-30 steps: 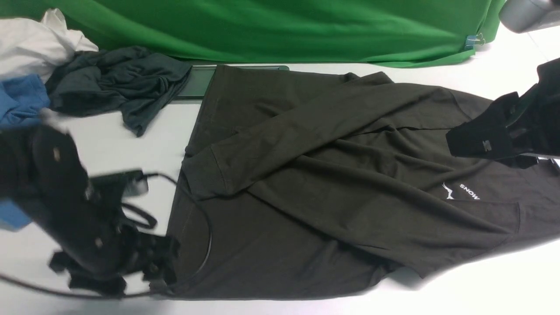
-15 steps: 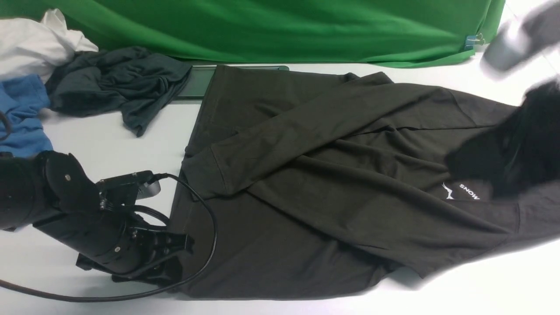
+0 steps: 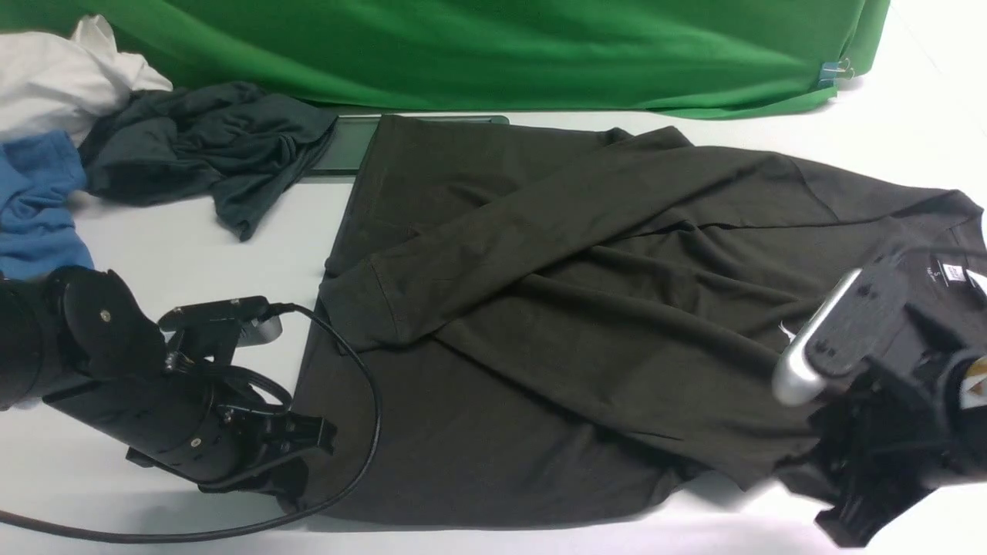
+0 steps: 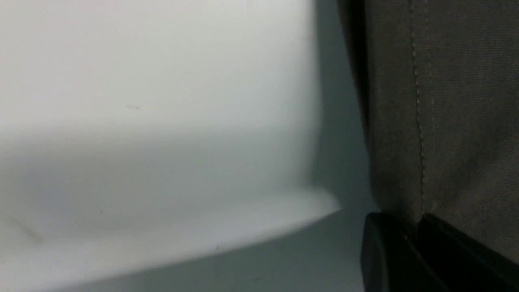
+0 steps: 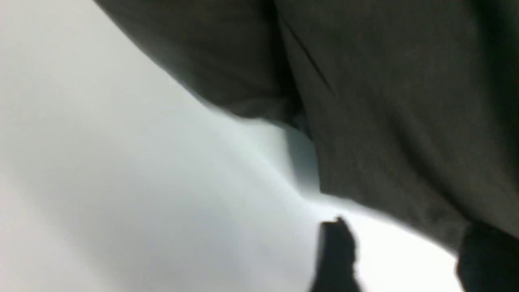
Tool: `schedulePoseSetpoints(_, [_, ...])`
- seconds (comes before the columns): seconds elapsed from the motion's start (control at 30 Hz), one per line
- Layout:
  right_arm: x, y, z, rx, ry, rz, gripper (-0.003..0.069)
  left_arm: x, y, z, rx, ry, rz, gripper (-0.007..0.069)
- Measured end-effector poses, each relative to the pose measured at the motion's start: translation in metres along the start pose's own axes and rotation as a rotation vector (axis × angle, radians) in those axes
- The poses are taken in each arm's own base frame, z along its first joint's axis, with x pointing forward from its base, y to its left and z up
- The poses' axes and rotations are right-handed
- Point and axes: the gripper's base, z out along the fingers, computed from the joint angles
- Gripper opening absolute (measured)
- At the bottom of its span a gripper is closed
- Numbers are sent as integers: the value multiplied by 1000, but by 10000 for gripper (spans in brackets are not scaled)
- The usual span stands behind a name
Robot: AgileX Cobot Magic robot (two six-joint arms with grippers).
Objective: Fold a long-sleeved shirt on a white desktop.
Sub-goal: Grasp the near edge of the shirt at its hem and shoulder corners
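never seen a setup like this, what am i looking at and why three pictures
It is a robot with two black arms, each ending in a pincer. The wide picture is taken from between the arms, looking forward; the two close-ups come from cameras on its left and right wrists. On the white desktop a dark long-sleeved shirt lies spread out, a sleeve folded across its body. A dark grey garment, a blue garment and a white cloth are heaped at the far left, before a green cloth backdrop. The left pincer is shut on the shirt's hem. The right pincer is open at the shirt's near edge, gripping nothing yet.
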Motion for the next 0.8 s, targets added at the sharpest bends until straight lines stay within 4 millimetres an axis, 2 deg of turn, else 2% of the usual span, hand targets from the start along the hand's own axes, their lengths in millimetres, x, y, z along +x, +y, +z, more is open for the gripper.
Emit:
schedulePoseSetpoints(0.03, [1,0,1,-2,6,1,439,0,0,0,0,0,-1,38])
schedulePoseSetpoints(0.1, [0,1,17,-9,25,-43,473,0,0,0,-1,0,2,38])
schedulePoseSetpoints(0.27, [-6,8,44,-15,54,-142,484,0,0,0,-1,0,2,38])
schedulePoseSetpoints(0.43, [-1,6,70,-13,133,-114,484,0,0,0,-2,1,4,38])
schedulePoseSetpoints(0.8, [-9,-3,75,53,122,-33,484,0,0,0,-4,-2,7,38])
